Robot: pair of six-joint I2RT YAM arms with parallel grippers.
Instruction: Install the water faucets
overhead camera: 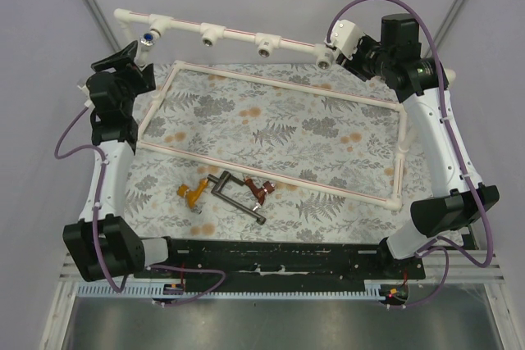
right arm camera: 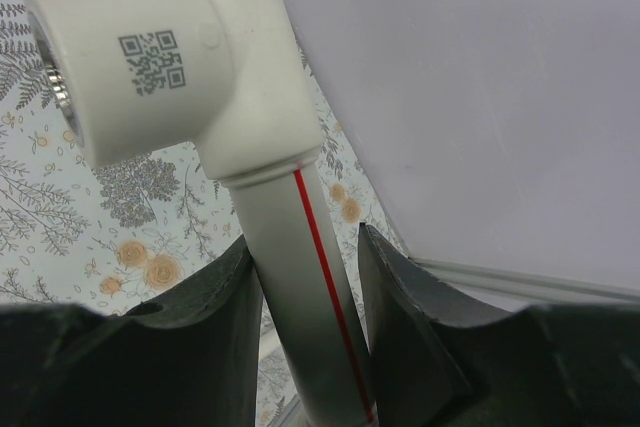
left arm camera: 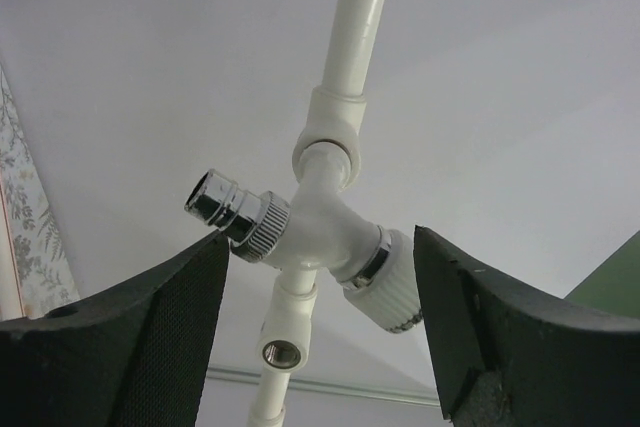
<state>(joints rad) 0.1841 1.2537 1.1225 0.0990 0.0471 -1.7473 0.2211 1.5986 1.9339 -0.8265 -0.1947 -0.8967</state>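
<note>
Between the left gripper's fingers, which stand wide apart and grasp nothing: white faucet, seemingly seated in a socket of the white pipe rail, with clear air between it and the pad on either side. Long axis lies across the finger gap: chrome spout points toward and slightly above the one fingertip, metal-ringed white cap toward the other, and the stem runs away from the fingers into the rail. Handling, as judged: hard plastic and metal, stiff, light, not fragile; the chrome is probably slick, so the better hold is across the matt white body or the ribbed collar, squeezed square to the axis. Right gripper: fingers closed close about the rail's red-striped pipe just below a tee socket, apparently steadying it. Well apart from both sets of fingers, down on the patterned mat toward the arm bases: orange-yellow faucet, dark grey faucet, red-brown faucet, lying on their sides close together, not yet installed. The dark grey piece is longest, its axis lying diagonal on the mat; spout directions of the two small ones are too small to tell.
</note>
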